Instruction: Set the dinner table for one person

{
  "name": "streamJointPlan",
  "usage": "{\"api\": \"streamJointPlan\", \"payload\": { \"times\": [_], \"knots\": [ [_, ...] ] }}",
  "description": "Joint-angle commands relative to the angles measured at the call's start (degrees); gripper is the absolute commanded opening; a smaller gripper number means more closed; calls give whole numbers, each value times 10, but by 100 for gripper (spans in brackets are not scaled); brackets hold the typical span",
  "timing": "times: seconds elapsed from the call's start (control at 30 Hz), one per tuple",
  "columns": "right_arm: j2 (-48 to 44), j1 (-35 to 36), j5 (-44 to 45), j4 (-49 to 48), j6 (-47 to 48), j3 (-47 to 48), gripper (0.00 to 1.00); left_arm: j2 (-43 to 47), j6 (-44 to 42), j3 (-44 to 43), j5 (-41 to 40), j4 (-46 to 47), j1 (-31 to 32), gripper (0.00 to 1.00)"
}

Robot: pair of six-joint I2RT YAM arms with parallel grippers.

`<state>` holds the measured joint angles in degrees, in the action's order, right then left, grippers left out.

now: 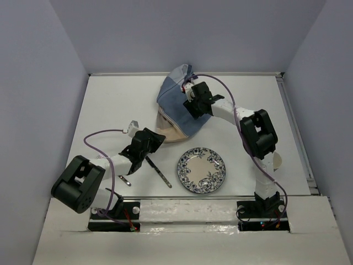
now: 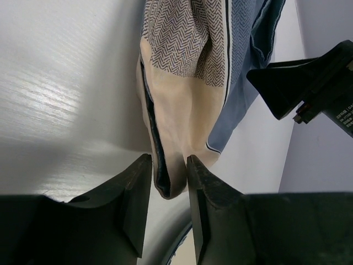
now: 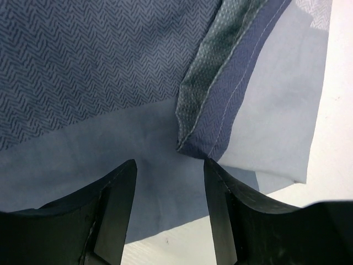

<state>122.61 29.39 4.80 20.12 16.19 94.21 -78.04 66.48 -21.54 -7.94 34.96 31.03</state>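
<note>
The dinner table [image 1: 110, 110] — a broad matte white top — fills the overhead view from the arm bases at 6 o'clock to the back wall at 12 o'clock. On its far half, at about 12 o'clock from the table's middle, lies the placemat [image 1: 176, 105]. It is bunched and folded over itself, with blue herringbone panels uppermost and a beige band along its 6 o'clock edge. A blue-and-white patterned plate [image 1: 201, 169] sits flat near the front edge, at about 5 o'clock from the placemat and apart from it. At 9 o'clock from the plate two slim metal utensils [image 1: 159, 172] lie on the bare top. One is near the plate and the other is further out, partly under the left arm; they are too small to tell what kind they are.

The left gripper [image 2: 169, 164] reaches to the placemat's beige corner at 7 o'clock. In its wrist view the corner fold runs down between the two fingers [image 2: 135, 193] and fills the gap, both fingers still closing around the cloth — not yet a pinch on the placemat. The right gripper [image 3: 170, 165] hangs over the placemat's blue part, toward 3 o'clock. Its jaws stand spread with nothing between them, and a folded dark-blue hem corner lies just past the tips.
</note>
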Motion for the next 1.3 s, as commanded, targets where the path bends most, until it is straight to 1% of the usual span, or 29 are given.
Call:
{"api": "streamJointPlan", "payload": {
  "times": [0.0,0.1,0.23,0.3,0.47,0.53,0.6,0.73,0.8,0.83,0.87,0.97,1.03,1.07,1.1,1.17,1.27],
  "knots": [
    [11,7,35,2,22,45,58,-4,-15,-7,-6,27,-2,41],
    [22,12,47,2,24,55,58,-8,-15,-8,-4,27,-2,36],
    [33,12,61,1,32,62,57,-8,-19,-10,-1,28,-2,27],
    [37,12,74,-3,37,67,57,-9,-24,-12,-1,27,-2,24],
    [50,12,82,-4,54,79,56,-7,-38,-14,3,27,-3,11],
    [56,12,78,-3,60,81,56,-6,-38,-13,6,27,-4,3],
    [59,12,76,0,67,81,54,-6,-38,-12,7,27,-4,0],
    [69,12,94,-1,68,99,52,-6,-43,-16,12,27,-6,0],
    [71,12,100,-3,66,106,48,-3,-46,-16,14,27,-7,0],
    [70,12,106,-5,65,110,42,-1,-48,-16,14,27,-7,0],
    [69,12,110,-7,62,112,39,1,-50,-16,14,27,-8,0],
    [66,12,133,-35,53,114,25,10,-60,-17,14,27,-8,0],
    [66,12,150,-43,46,118,19,17,-66,-16,13,27,-9,0],
    [66,12,153,-47,39,121,9,21,-68,-16,11,27,-10,0],
    [66,12,156,-49,37,123,6,26,-71,-16,10,27,-11,0],
    [69,12,162,-52,32,127,0,32,-75,-15,8,27,-15,0],
    [63,12,173,-54,6,129,0,40,-86,-18,14,27,-23,0]
  ]
}}
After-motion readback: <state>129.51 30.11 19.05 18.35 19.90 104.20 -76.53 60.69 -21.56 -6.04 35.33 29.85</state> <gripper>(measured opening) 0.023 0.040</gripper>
